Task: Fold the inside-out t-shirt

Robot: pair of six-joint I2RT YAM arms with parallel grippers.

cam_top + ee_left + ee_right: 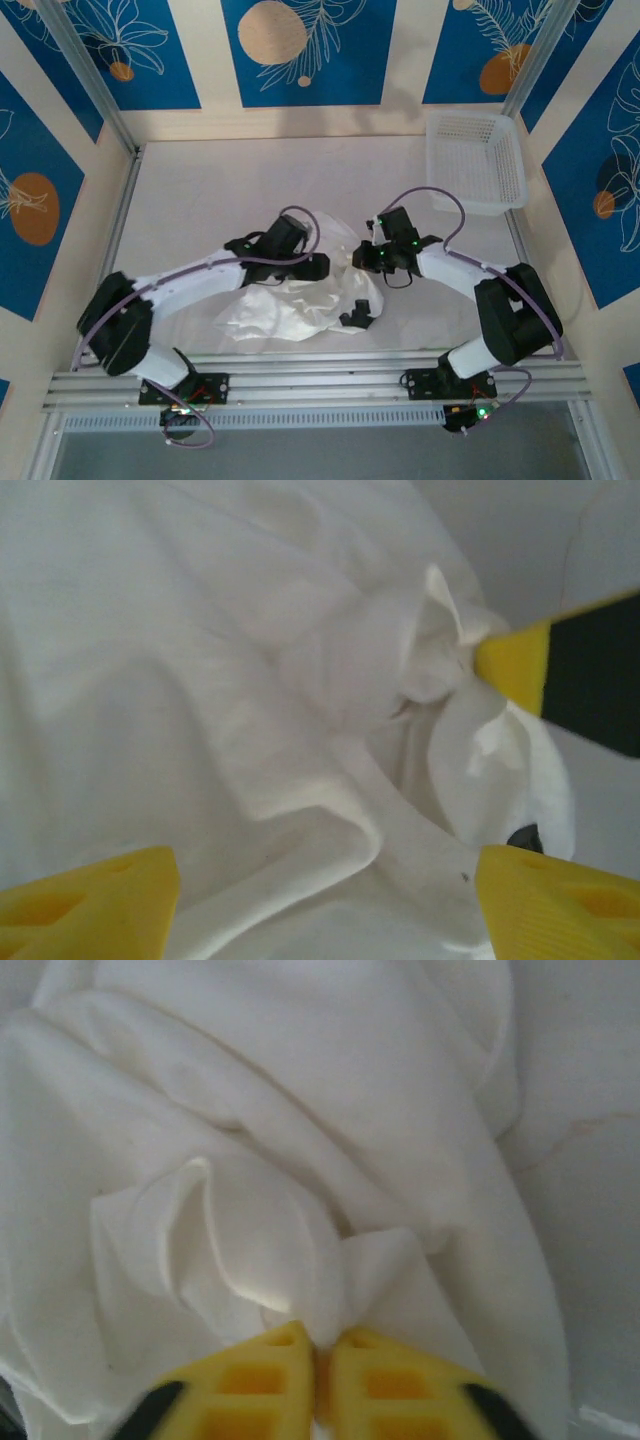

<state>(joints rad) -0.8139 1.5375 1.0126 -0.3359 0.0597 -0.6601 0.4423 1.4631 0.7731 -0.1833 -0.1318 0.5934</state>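
The inside-out t-shirt lies crumpled in a white heap at the middle of the table, with a small dark patch at its right side. My left gripper hovers over the heap's upper part. In the left wrist view it is open, and its yellow fingers stand wide apart over a ridge of cloth. My right gripper is shut on a pinched fold of the t-shirt at the heap's top right. The fold rises between its yellow fingertips.
A white plastic mesh basket stands at the back right corner. Metal rails run along the near edge by the arm bases. Bare tabletop stretches behind and left of the heap.
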